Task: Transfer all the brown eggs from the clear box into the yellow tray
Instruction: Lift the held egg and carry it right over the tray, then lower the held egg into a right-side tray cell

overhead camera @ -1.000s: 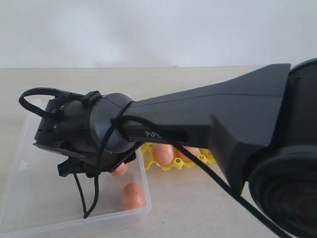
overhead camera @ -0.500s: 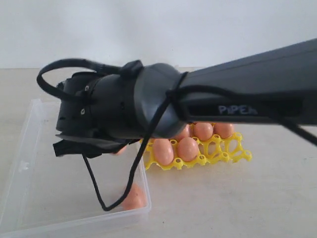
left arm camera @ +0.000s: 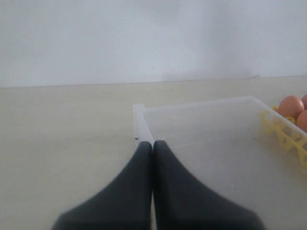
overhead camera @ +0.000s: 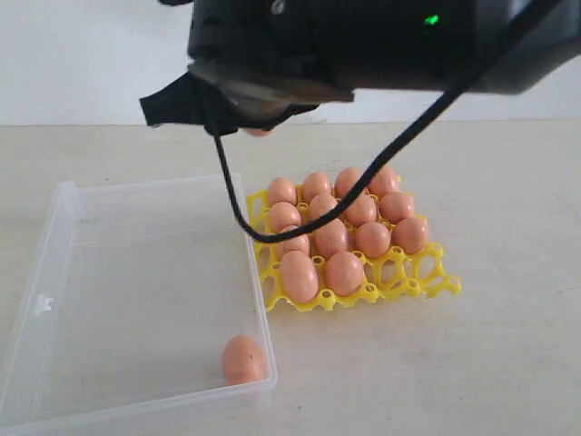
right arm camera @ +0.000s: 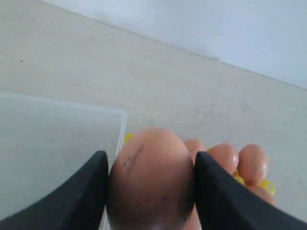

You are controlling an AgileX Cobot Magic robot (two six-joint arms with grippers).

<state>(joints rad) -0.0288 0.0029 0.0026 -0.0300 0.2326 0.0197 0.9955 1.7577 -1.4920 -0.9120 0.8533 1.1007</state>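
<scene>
Right end effector (right arm camera: 149,160) was low inside clear box (overhead camera: 64,195) a second ago, now lifted high over its far-right edge, pinching held egg (right arm camera: 151,184). Box holds one last egg (overhead camera: 245,359), near-right corner. Yellow tray (overhead camera: 427,283), right of box, nearly full; near-right cups look free. Left end effector (left arm camera: 153,146) pressed together, empty, at box's left side. Judged: two placements remain.

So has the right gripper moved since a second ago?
Yes. In the exterior view the right gripper has risen from low over the clear box to high above its far edge, gripping a brown egg.
</scene>
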